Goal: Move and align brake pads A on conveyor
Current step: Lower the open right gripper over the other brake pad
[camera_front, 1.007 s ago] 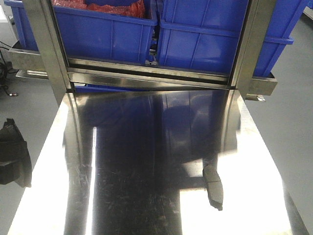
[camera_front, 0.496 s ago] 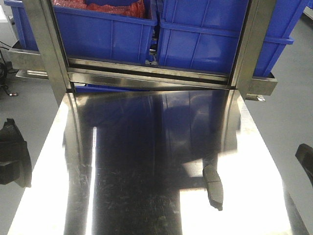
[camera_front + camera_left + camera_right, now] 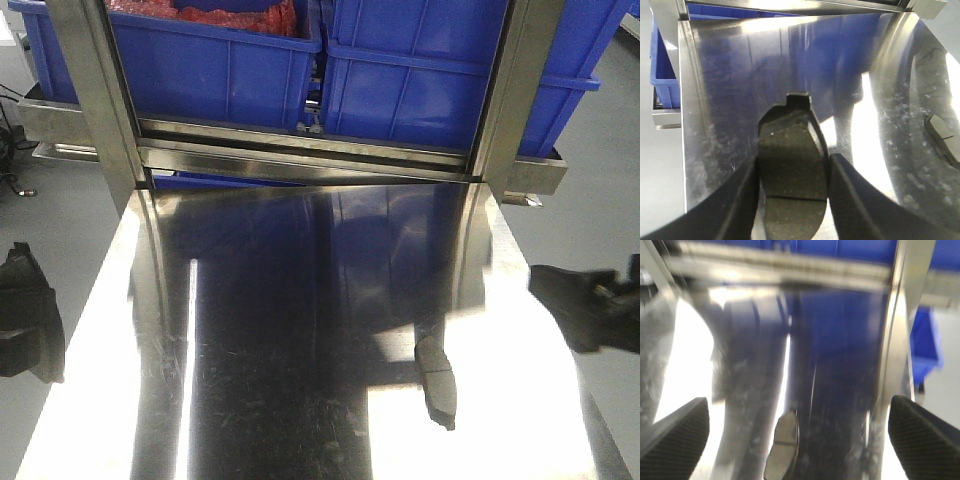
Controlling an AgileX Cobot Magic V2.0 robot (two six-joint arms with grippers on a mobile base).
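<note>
Your left pincer (image 3: 794, 167) was clenched on one flat, dark grey brake pad (image 3: 792, 150) with a thin groove across it. It squeezed the pad's two long edges, well above the shiny steel table (image 3: 715, 100). A second dark grey pad (image 3: 436, 385) lay flat on the right part of that table. Your right pincer (image 3: 796, 412) hung near it with its black fingers spread wide and nothing in them.

No dark belt showed in any view, so I think both pads had some way to go. The held pad could slip or tip, because only its thin edges were pinched. The lying pad could skate away on the smooth steel if one finger touched it first. A crooked grab might also twist it, and then it would not line up.
</note>
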